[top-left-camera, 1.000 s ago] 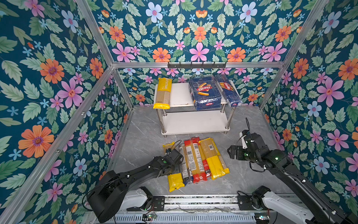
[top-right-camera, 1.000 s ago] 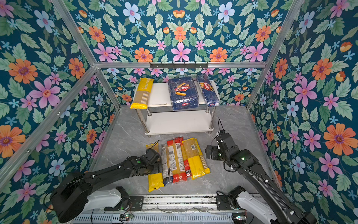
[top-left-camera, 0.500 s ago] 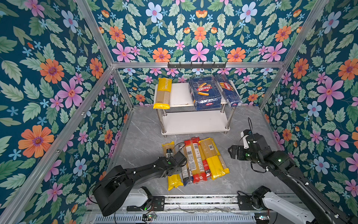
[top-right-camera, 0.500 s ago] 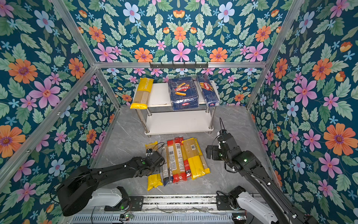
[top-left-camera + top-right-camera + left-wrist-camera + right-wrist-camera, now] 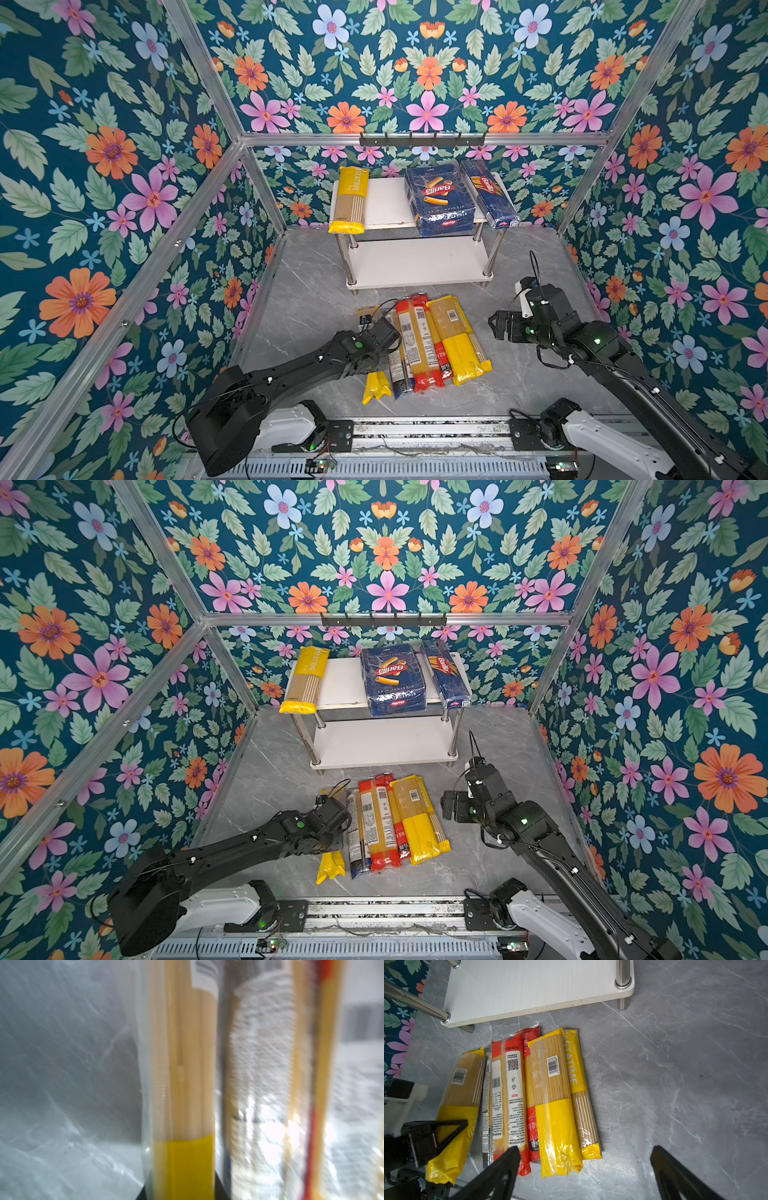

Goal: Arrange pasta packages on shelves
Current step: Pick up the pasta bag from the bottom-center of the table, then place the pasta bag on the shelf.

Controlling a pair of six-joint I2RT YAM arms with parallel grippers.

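Note:
Several long pasta packages lie side by side on the grey floor in front of the shelves (image 5: 386, 203): a red one (image 5: 415, 340), yellow ones (image 5: 457, 340) and a clear-blue one (image 5: 397, 365). My left gripper (image 5: 374, 355) is shut on the leftmost yellow spaghetti pack (image 5: 454, 1105), which fills the space between the jaws in the left wrist view (image 5: 182, 1167). My right gripper (image 5: 584, 1150) hangs open to the right of the row, holding nothing. The top board carries a yellow pack (image 5: 351, 199), a Barilla rigatoni bag (image 5: 440, 199) and a blue Barilla spaghetti pack (image 5: 490, 195). The lower board (image 5: 415, 262) is bare.
A black hook rail (image 5: 422, 139) runs along the back frame above the shelves. Floral walls with aluminium posts close in the left, right and back. The arms' metal base rail (image 5: 415, 428) lies along the front edge. Bare grey floor (image 5: 675, 1064) lies right of the row.
The left gripper's jaws have closed on the leftmost yellow pack and its arm has risen a little. The packs and the right arm have hardly moved.

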